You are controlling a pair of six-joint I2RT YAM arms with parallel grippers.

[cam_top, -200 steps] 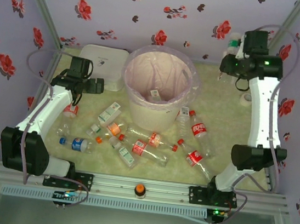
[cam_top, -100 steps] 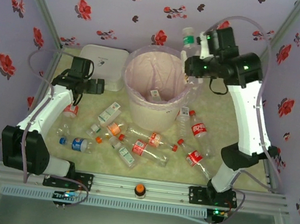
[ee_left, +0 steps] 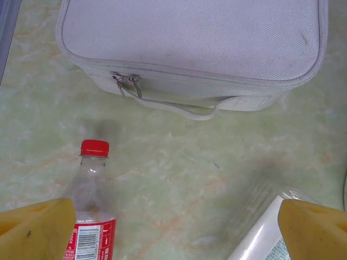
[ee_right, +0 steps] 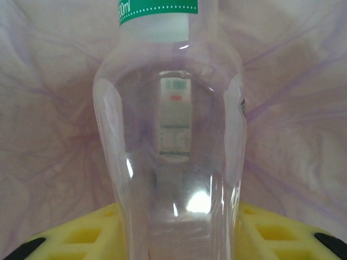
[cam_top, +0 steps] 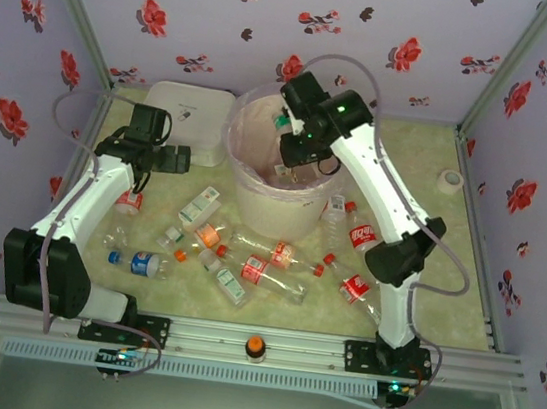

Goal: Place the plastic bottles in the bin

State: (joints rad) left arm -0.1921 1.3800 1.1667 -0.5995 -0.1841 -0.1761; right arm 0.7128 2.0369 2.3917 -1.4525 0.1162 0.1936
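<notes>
Right arm: it rises from its base, bends at the elbow to the right of the bin (cam_top: 271, 209), and reaches over the bin's rim with the wrist turned down.
Right gripper (cam_top: 287, 131): clenched on a clear bottle with a green label (ee_right: 171, 135); the yellow fingers (ee_right: 92, 233) press its body from both sides.
Held bottle: above the bin's opening, with the pink bag (ee_right: 49, 108) behind it.
Bottle in the bin (cam_top: 283, 173): it lies at the bottom.
Left arm: folded to the left of the bin, wrist pointing down.
Left gripper (ee_left: 176, 233): released, fingers wide apart, nothing between them; it hangs over a red-capped bottle (ee_left: 92, 206) just beside the white zipped case (ee_left: 190, 43).
Other bottles (cam_top: 255, 268): scattered on the table (cam_top: 435, 276) in front of the bin.
</notes>
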